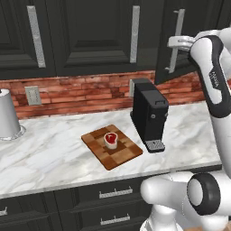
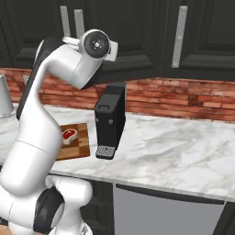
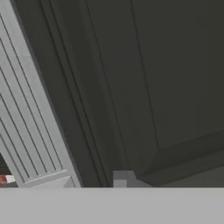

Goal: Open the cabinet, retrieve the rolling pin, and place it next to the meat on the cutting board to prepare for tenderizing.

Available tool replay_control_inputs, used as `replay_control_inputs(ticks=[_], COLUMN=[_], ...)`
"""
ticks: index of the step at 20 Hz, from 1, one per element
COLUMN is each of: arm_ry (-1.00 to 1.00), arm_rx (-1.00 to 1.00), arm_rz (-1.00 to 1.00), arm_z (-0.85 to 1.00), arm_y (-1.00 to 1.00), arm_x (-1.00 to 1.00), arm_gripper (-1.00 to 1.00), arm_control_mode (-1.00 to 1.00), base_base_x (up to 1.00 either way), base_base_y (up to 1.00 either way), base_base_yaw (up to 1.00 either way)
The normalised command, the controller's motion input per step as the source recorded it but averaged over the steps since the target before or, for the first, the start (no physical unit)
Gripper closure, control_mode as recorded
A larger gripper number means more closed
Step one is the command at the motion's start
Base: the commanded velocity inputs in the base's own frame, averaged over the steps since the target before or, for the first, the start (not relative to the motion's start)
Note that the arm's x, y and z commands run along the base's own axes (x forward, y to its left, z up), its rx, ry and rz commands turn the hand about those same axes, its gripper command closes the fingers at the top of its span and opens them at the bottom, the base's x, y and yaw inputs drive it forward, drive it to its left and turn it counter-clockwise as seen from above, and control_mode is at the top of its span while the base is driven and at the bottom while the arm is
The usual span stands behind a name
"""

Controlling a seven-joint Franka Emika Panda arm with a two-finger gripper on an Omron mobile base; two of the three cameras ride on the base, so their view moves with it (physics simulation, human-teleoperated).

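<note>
Meat (image 1: 110,138) sits centered on cutting board (image 1: 112,146), at 9 o'clock of the black coffee machine (image 1: 150,115). Cabinet (image 1: 180,38) door at 1 o'clock stands swung ajar, gripper (image 1: 177,43) at its silver handle (image 1: 177,40); jaw state can't tell.

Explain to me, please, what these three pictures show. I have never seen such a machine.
The machine is a white robot arm in a simulated kitchen. Two pictures come from cameras on its base, behind it to the left and to the right. The third looks along its claw, close to the door.

On the marble counter there is a checkered cutting board with a small raw steak on it. Beside the board stands a black coffee machine, and far left a white paper roll.

The claw is up at the silver handle of a dark cabinet door, which stands slightly ajar. Whether the claw grips the handle, I cannot tell.
</note>
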Motion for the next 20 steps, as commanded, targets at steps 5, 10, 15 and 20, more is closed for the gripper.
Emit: replay_control_inputs(ticks=[5,10,15,20], arm_ry=[-0.05,0.03,-0.01,-0.2], arm_rx=[0.05,-0.01,-0.01,-0.03], arm_rz=[0.19,0.11,0.0,-0.02], arm_z=[-0.04,-0.19,-0.02,0.11], arm_y=[-0.91,-0.44,-0.08,-0.11], arm_x=[-0.46,-0.23,-0.17,-0.82], arm_gripper=[1.0,-1.0,-1.0,-1.0], arm_control_mode=[-1.0,-1.0,-1.0,-1.0], base_base_x=[0.0,0.0,0.0,0.0], base_base_y=[0.0,0.0,0.0,0.0], base_base_yaw=[0.0,0.0,0.0,0.0])
